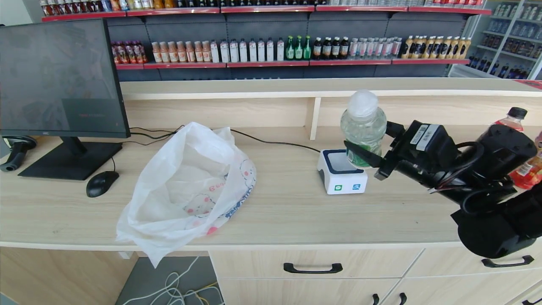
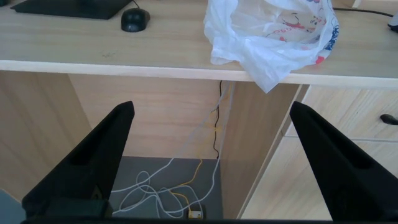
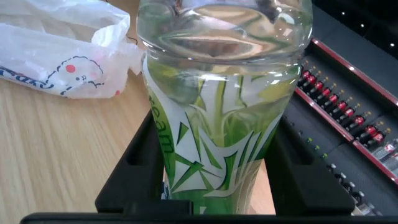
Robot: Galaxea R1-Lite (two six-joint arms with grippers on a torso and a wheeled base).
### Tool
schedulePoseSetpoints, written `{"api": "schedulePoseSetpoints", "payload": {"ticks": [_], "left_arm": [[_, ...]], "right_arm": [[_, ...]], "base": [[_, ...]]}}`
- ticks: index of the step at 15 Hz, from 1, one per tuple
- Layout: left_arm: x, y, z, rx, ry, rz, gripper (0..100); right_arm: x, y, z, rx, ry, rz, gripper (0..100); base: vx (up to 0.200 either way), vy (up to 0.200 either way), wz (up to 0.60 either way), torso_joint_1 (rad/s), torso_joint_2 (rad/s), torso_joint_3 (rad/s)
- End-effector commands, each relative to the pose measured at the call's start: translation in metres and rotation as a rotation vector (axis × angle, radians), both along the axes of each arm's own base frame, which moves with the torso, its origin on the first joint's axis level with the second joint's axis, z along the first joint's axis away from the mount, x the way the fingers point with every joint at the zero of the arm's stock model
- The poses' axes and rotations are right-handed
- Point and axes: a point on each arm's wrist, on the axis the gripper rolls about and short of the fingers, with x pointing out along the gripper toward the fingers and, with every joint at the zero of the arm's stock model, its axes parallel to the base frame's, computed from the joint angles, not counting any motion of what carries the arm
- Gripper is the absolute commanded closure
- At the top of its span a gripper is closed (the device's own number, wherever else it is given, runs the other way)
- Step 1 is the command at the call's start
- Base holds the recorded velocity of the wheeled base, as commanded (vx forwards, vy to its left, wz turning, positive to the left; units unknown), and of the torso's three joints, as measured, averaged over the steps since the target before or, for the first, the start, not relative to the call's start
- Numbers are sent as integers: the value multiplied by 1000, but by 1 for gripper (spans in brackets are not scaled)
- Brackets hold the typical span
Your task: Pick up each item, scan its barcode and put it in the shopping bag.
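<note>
I've got the right gripper [image 1: 373, 143] clamped on a clear water bottle [image 1: 363, 125] with a white cap and green-and-white label, just above the scanner [image 1: 341, 173]. Left gripper [image 2: 211, 112] is spread wide.

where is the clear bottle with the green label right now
In the head view, on the robot's right side, the bottle is held in the right gripper just above the white scanner, to the right of the shopping bag.
</note>
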Motion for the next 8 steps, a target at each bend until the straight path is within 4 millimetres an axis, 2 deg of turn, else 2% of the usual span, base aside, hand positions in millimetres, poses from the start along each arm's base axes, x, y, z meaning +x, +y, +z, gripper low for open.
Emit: {"api": "schedulePoseSetpoints", "payload": {"ticks": [1,4,8], "left_arm": [[0,0,0,0,-1,0,0],[0,0,0,0,-1,0,0],[0,0,0,0,-1,0,0]], "right_arm": [[-16,-3,22,38,-41,5,100],[-35,-9,34,188,78,6,100],[-44,-16,32,404,260,-39,100]], "base": [[0,0,0,0,0,0],[0,0,0,0,0,0],[0,0,0,0,0,0]]}}
